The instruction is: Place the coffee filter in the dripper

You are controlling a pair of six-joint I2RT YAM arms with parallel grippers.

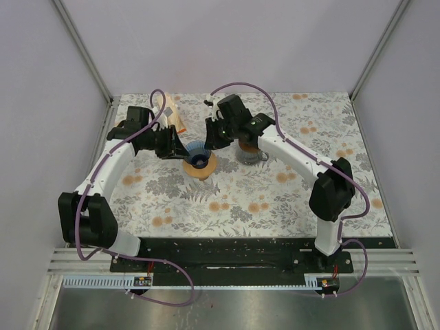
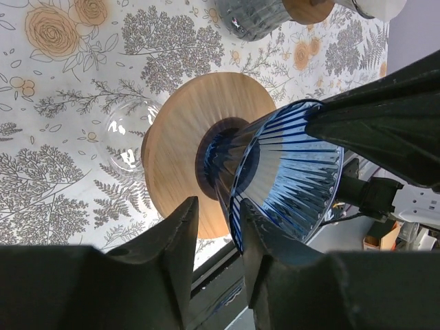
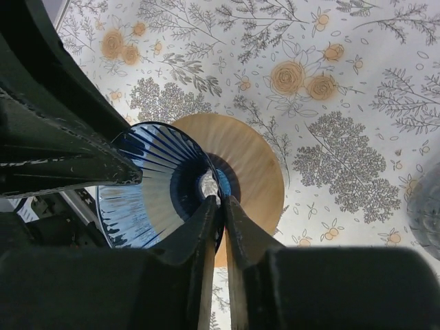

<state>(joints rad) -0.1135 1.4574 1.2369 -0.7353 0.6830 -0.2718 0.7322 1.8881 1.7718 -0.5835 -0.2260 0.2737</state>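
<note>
The dripper point(image 1: 199, 155) is a ribbed blue glass cone on a round wooden base point(image 1: 203, 170), near the middle of the flowered table. My left gripper point(image 2: 218, 203) straddles its rim point(image 2: 237, 206), one finger inside and one outside, with a gap still showing on the outer side. From the opposite side, my right gripper point(image 3: 220, 199) is pinched onto the dripper point(image 3: 155, 189) at its rim. A pale paper item with an orange edge point(image 1: 178, 115), seemingly the coffee filter, lies at the back left behind the left arm. Neither gripper holds it.
A grey glass vessel with a wooden top point(image 1: 249, 152) stands just right of the dripper, under the right arm. It also shows as the grey vessel point(image 2: 253, 15) at the top of the left wrist view. Purple cables arch over both arms.
</note>
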